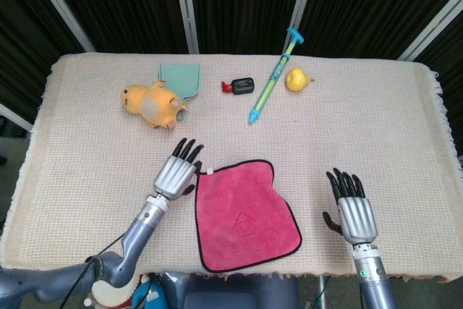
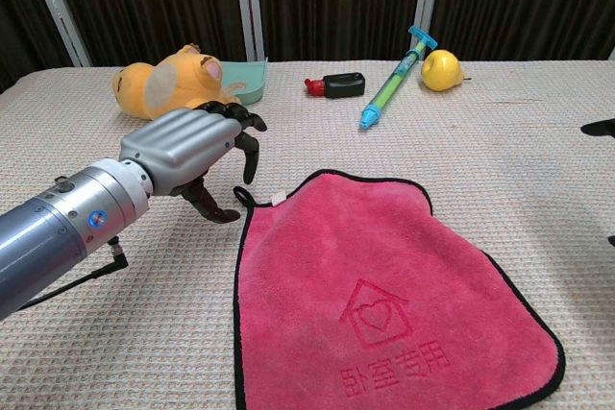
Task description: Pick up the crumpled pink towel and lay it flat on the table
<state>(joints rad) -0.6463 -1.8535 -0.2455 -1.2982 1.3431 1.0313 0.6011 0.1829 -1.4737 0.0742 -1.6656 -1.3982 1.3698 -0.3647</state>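
Pink towel (image 1: 242, 215) lies flat near the table's (image 1: 376, 135) front edge, between the two hands — its long axis runs front to back, hanging loop at the far-left corner. Left hand (image 1: 173, 174), just beside that corner, and right hand (image 1: 351, 211), well apart, hold nothing — fingers spread.

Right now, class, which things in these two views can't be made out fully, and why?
- Right robot hand: chest view's right edge cuts it off; only dark fingertips show.
- Small black and red object: too small to identify.
- Teal object: plush toy partly hides it, chest view.
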